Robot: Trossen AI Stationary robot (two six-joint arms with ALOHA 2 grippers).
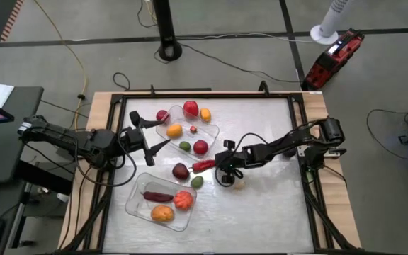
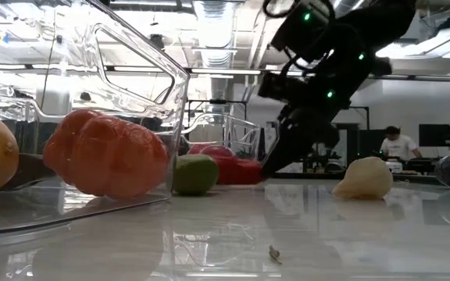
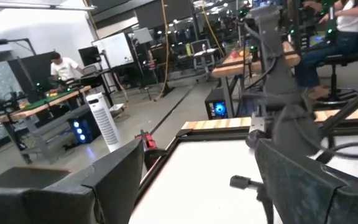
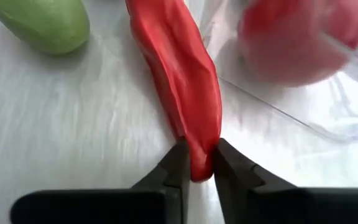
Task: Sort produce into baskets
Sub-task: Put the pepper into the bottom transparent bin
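Here the right gripper pinches the tip of the red chili, which lies on the table between the two baskets, presumably to lift it into one. The left gripper hovers spread open beside the far basket, waiting.

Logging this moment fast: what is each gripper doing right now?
Left gripper: open, holding nothing, beside the upper basket.
Right gripper: closed on the tip of the red pepper, on the table.
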